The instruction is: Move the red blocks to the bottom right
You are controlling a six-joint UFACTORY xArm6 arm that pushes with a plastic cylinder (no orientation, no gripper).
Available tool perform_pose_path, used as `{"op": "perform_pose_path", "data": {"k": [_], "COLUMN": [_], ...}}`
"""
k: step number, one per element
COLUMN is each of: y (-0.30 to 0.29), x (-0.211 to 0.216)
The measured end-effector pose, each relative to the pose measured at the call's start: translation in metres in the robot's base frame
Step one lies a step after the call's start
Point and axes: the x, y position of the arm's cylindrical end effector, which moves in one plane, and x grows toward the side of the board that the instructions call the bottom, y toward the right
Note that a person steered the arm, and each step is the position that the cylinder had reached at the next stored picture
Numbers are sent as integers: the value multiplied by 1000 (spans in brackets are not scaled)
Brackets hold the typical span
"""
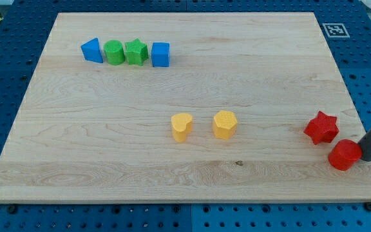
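A red star block (321, 127) lies near the board's right edge. A red round block (344, 154) lies just below and to the right of it, near the bottom right corner. My dark rod comes in from the view's right, and my tip (368, 157) touches the round red block's right side.
The wooden board (108, 129) carries a row at the top left: a blue block (92, 50), a green round block (114, 52), a green star (136, 52) and a blue cube (161, 54). A yellow heart (181, 127) and a yellow hexagon (225, 124) lie mid-board.
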Motion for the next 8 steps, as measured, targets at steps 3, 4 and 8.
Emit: {"op": "perform_pose_path", "data": {"k": [3,4,8], "y": [20,19,-90], "x": [-27,-78,-69]}}
